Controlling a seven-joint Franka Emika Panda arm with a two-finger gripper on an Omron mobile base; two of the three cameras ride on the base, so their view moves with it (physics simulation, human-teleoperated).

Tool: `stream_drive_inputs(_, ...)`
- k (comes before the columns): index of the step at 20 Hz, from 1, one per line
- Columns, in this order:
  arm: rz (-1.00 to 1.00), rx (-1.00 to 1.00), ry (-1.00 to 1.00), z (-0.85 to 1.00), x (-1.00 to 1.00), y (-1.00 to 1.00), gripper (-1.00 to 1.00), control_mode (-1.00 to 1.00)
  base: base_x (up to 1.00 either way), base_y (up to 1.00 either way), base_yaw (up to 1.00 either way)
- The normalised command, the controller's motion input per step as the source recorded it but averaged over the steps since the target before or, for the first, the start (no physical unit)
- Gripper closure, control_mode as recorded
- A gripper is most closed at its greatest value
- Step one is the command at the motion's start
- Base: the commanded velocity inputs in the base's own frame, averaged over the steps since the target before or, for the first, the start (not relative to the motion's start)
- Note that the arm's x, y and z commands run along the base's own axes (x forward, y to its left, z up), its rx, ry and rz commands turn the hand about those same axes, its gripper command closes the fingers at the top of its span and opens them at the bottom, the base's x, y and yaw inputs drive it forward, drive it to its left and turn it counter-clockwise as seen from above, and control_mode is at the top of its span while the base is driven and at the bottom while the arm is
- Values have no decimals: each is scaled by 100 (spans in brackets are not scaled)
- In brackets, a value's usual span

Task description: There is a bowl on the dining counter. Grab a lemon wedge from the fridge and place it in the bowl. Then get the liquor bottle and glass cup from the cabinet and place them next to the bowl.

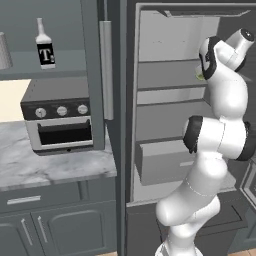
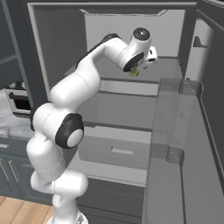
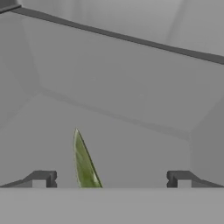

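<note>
The fridge (image 1: 170, 107) stands open, and my arm reaches onto its upper shelf. In the hand view my gripper (image 3: 111, 179) is open, with a thin yellow-green lemon wedge (image 3: 85, 164) standing on the shelf between the fingers, closer to the left one. From the base views the lemon wedge (image 2: 134, 72) (image 1: 199, 75) peeks out just under my hand. In the open cabinet (image 1: 92, 75) the liquor bottle (image 1: 45, 47) stands on the shelf. The glass cup (image 1: 4, 50) is cut off by the left edge. The bowl and dining counter are out of view.
A grey toaster oven (image 1: 60, 120) sits on the marble worktop (image 1: 50, 167) below the cabinet. The open fridge door (image 2: 183, 144) with its shelves stands close on the right. The fridge's back wall lies well beyond the wedge, and a drawer (image 1: 165, 160) sits lower down.
</note>
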Motion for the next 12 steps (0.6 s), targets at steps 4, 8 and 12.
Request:
stream_drive_inputs(4, 0, 0, 2, -18, 2, 0, -100, -100, 0, 0, 0)
stream_drive_inputs(8, 0, 0, 3, -15, 17, 0, -100, -100, 0, 0, 0)
stream_drive_inputs(12, 0, 0, 3, -16, 10, 0, -100, -100, 0, 0, 0)
